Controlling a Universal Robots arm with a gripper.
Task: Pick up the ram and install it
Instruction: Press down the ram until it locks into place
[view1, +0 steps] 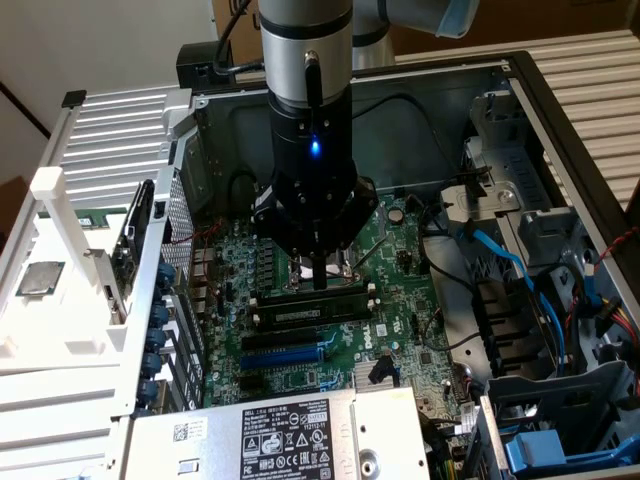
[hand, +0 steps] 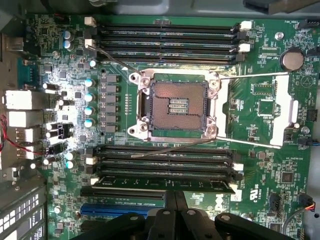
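Note:
The ram (hand: 165, 183) is a long green stick with dark chips. It lies along the memory slot of the lower bank that is nearest the blue expansion slot, level with the slot from end to end. In the exterior view the ram (view1: 310, 311) shows its pale label, just in front of the processor socket. My gripper (view1: 320, 283) hangs straight down over the middle of the stick. In the wrist view my gripper (hand: 175, 196) is shut, its two dark fingers pressed together with nothing between them, their tips at the ram's upper edge. Whether they touch it I cannot tell.
The open processor socket (hand: 176, 106) sits mid-board with its lever raised. Empty black memory slots (hand: 165, 37) lie beyond it. The blue expansion slot (hand: 120, 209) and the power supply (view1: 290, 435) are close by. Blue cables (view1: 510, 270) and drive bays crowd the exterior view's right; a white rack (view1: 60, 230) stands at its left.

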